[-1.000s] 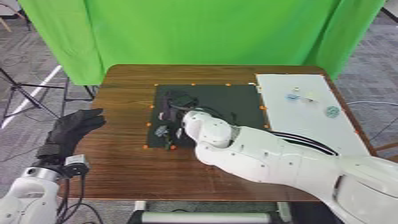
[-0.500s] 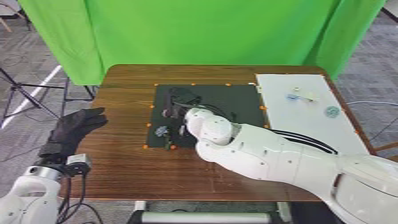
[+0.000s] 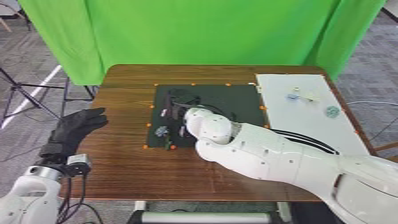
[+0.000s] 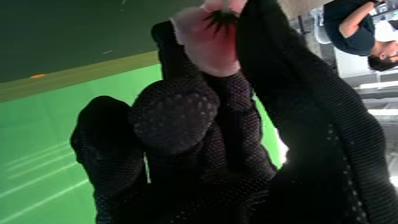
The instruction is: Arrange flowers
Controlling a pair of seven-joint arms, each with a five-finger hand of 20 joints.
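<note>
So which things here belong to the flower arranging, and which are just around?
Part of the job:
- pink flower, pinched in the right hand
- bluish flower on the dark mat
- small pale pieces on the white board, probably more flowers

Just around:
- green curtain
- black stand beyond the table's left edge

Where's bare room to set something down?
Bare: the wooden table between the left hand and the black mat, and the white board this side of the green piece. Crowded: the mat's left side, around the right hand and bluish flower.
</note>
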